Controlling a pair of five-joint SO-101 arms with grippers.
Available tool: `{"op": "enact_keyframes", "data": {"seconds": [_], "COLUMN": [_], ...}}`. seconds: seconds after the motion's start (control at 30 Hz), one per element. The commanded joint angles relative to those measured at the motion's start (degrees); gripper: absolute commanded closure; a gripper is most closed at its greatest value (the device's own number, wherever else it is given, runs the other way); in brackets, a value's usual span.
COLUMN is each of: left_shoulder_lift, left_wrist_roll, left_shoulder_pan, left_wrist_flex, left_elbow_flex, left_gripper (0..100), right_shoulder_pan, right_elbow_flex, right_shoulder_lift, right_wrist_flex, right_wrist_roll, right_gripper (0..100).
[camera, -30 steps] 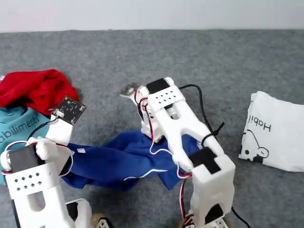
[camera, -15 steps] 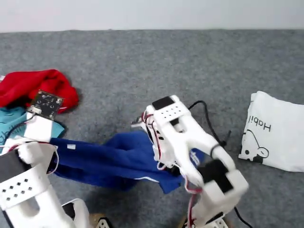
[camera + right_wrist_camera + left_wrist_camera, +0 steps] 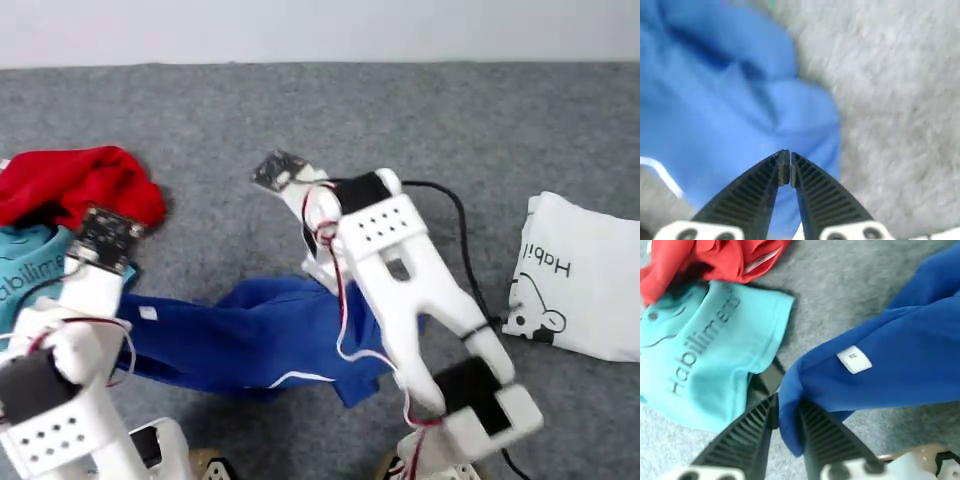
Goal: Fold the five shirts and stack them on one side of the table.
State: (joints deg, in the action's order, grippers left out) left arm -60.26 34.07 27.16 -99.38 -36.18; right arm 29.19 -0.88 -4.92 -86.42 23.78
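A blue shirt (image 3: 250, 335) lies crumpled and stretched out across the front middle of the grey table. My left gripper (image 3: 787, 412) is shut on its left edge, near a white label (image 3: 854, 359). Close beside that grip lies a teal shirt (image 3: 705, 355), with a red shirt (image 3: 705, 260) bunched just beyond it. My right gripper (image 3: 785, 162) hovers above the blue shirt's (image 3: 715, 100) far right part, shut with nothing between its fingertips. A folded white shirt (image 3: 580, 275) rests at the right side of the table.
The red shirt (image 3: 70, 185) and teal shirt (image 3: 30, 270) crowd the table's left edge. The right arm (image 3: 400, 290) slants over the blue shirt's right end. Bare grey table (image 3: 420, 120) stretches across the back.
My left gripper has pulled the blue shirt's edge to the left, stretching it out. The right arm has risen from low over the shirt and still hovers above it.
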Motion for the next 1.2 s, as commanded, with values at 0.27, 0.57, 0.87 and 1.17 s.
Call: {"op": "enact_keyframes", "data": {"seconds": [0.27,0.57,0.87,1.17], "left_shoulder_lift": [-9.67,-10.02,-10.02,-10.11], "left_wrist_roll": [0.09,0.09,0.09,0.09], "left_shoulder_pan": [-2.73,-2.73,-2.73,-2.73], "left_wrist_flex": [-0.62,-0.53,-0.53,-0.53], "left_elbow_flex": [-4.18,-4.26,-3.91,-3.82], "left_gripper": [99,99,99,99], "right_shoulder_pan": [7.08,7.78,5.67,-0.66], "right_elbow_flex": [-16.88,-0.79,23.21,10.2], "right_shoulder_lift": [-20.88,-14.2,8.66,14.64], "right_wrist_flex": [-10.59,-16.57,-16.4,-15.08], "right_wrist_roll": [-6.77,-6.68,-1.85,-2.2], "right_gripper": [99.0,99.0,99.0,96.5]}}
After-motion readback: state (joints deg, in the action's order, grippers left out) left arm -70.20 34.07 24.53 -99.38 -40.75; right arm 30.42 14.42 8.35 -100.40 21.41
